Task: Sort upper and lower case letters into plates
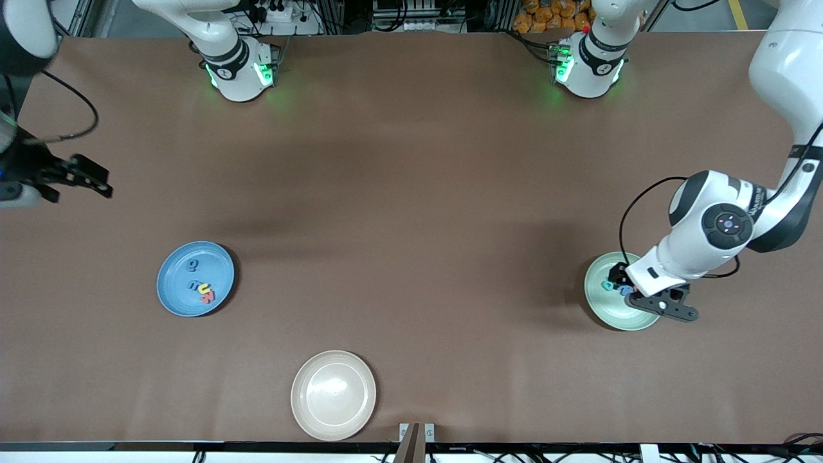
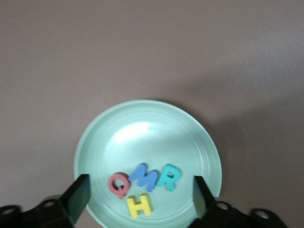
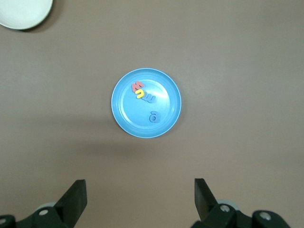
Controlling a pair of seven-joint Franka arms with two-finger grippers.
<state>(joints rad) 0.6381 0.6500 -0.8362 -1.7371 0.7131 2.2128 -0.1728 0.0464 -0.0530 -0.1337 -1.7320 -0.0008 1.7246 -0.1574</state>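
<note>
The mint green plate (image 1: pixel 603 310) lies toward the left arm's end of the table. In the left wrist view the plate (image 2: pixel 142 133) holds a red Q (image 2: pixel 118 184), a blue M (image 2: pixel 145 177), a teal R (image 2: pixel 168 177) and a yellow H (image 2: pixel 139 205). My left gripper (image 1: pixel 633 292) hangs open and empty just over these letters (image 2: pixel 140 197). The bright blue plate (image 1: pixel 173 289) lies toward the right arm's end. In the right wrist view it (image 3: pixel 166 95) holds a red letter (image 3: pixel 136 87), a yellow one (image 3: pixel 140 94) and two blue ones (image 3: pixel 152 108). My right gripper (image 1: pixel 103 180) is open and empty, high above the table (image 3: pixel 140 199).
A beige cream plate (image 1: pixel 333 394) lies empty near the table's front edge, nearer to the front camera than both other plates; it also shows in the right wrist view (image 3: pixel 23 12). Bare brown tabletop (image 1: pixel 411 212) spreads between the plates.
</note>
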